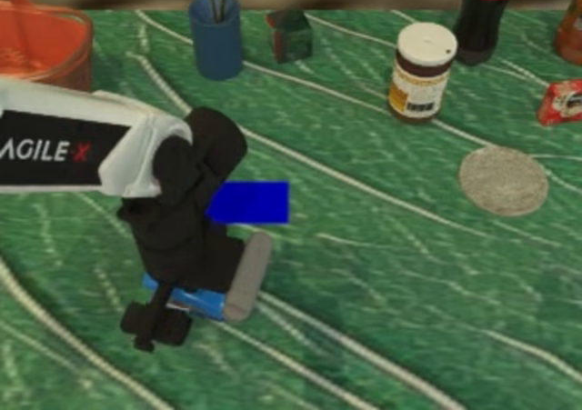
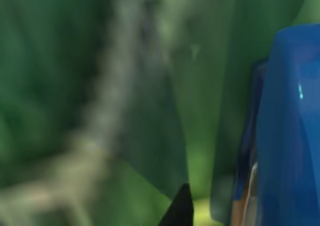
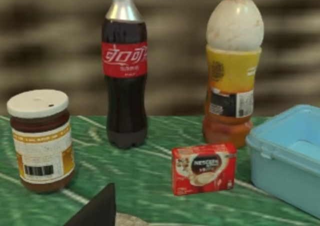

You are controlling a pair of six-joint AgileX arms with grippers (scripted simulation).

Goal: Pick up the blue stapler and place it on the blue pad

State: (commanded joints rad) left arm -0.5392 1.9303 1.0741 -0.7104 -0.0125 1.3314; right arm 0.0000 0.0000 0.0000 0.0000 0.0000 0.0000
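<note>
Top view is looking down on the green table [image 1: 409, 274] from above. Left wrist view is sitting very close to the blue stapler [image 2: 292, 131], sharing it [image 1: 200, 299] with top. Right wrist view is facing low across the table toward the jar [image 3: 41, 141], cola bottle [image 3: 125, 70] and coffee box [image 3: 203, 168], which top is also showing along its far right edge.

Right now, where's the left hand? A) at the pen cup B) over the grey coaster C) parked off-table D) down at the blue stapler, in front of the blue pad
D: in the top view the left hand is low over the blue stapler, just in front of the blue pad.
</note>
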